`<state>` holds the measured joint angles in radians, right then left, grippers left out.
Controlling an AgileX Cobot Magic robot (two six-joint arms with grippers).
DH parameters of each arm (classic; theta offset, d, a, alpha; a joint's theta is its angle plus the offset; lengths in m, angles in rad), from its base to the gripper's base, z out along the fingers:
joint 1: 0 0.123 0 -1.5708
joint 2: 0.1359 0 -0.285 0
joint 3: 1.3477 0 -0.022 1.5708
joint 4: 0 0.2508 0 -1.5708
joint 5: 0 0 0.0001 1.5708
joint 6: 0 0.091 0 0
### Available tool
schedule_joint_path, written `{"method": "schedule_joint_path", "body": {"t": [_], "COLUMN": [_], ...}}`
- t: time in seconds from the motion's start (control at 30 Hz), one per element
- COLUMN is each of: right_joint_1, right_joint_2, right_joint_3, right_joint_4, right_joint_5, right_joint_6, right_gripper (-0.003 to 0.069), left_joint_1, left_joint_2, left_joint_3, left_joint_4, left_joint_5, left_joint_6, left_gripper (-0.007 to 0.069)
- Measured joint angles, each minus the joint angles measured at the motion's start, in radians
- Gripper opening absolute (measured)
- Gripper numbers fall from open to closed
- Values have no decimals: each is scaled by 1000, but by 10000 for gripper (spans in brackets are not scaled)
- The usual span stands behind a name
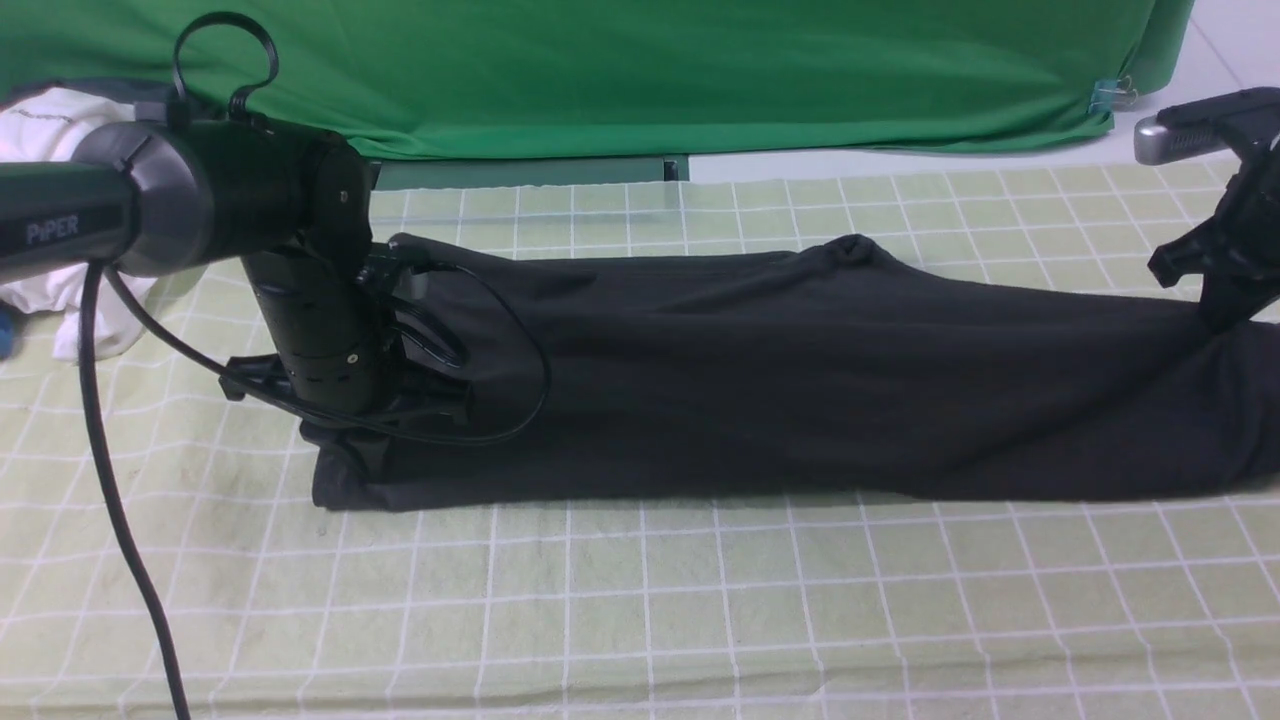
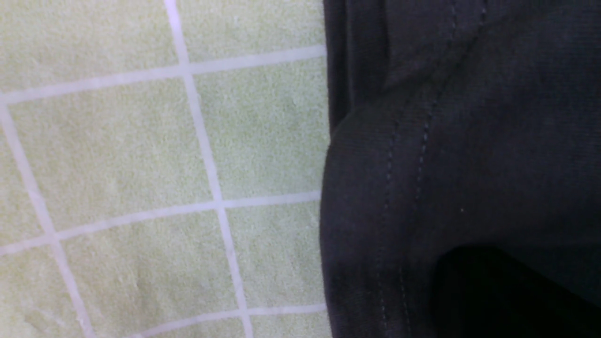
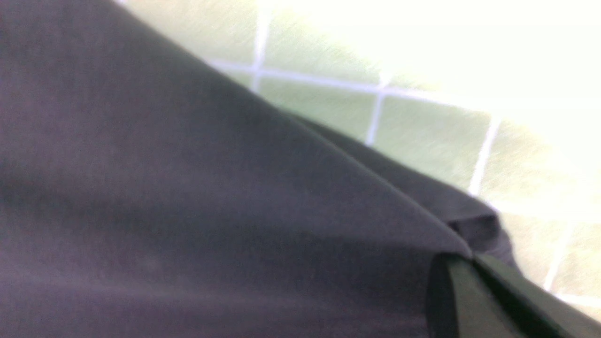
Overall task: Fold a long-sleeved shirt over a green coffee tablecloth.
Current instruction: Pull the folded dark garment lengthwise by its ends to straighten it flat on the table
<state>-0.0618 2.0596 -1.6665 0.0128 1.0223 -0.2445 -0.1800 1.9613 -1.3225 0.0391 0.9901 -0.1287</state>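
Behind: bright green fabric (image 1: 650, 70) draped; pale floor (image 1: 1225, 60), perhaps tiled.

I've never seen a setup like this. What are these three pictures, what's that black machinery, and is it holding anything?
It is a robot with two arms, each ending in a claw. The wide picture looks forward from between the arms; the two close-ups come from cameras on the wrists. A black long-sleeved shirt lies stretched across a pale green checked tablecloth. The left claw is down at one end of it; its grip is hidden. The right claw seems to pinch the other end, lifting it. Behind are green fabric and a white garment.
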Motion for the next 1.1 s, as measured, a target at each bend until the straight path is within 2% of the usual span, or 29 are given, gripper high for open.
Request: {"method": "schedule_joint_path", "body": {"t": [0.07,0.17,0.23,0.37,0.47,0.53,0.6,0.67,0.73,0.87,0.97,1.1], "right_joint_1": [-3,-6,-9,-12,-12,-12,-9,-1,11,41,80,105], "right_joint_2": [6,25,37,42,39,37,23,-13,-50,-118,-154,-162], "right_joint_3": [0,0,0,-16,-68,-107,-162,-179,-183,-188,-188,-188], "right_joint_4": [-1,-20,-55,-84,-84,-82,-73,-49,-20,53,158,207], "right_joint_5": [-20,-73,-116,-112,-32,32,120,147,152,157,172,187], "right_joint_6": [1,4,26,63,81,95,105,94,84,50,-27,-55], "right_gripper": [13,57,112,286,330,314,227,95,34,1,-1,-3], "left_joint_1": [0,0,0,0,0,0,0,0,0,0,0,3], "left_joint_2": [0,0,0,0,0,0,-12,-39,-72,-143,-184,-185], "left_joint_3": [0,0,0,0,0,0,0,1,1,1,1,1], "left_joint_4": [0,0,0,0,1,1,1,3,5,5,5,5], "left_joint_5": [0,-2,-1,4,5,5,11,12,6,-26,-50,-45], "left_joint_6": [0,0,0,0,0,-1,-1,-1,-1,-18,-33,-40], "left_gripper": [11,11,11,11,11,11,11,11,11,11,11,11]}}
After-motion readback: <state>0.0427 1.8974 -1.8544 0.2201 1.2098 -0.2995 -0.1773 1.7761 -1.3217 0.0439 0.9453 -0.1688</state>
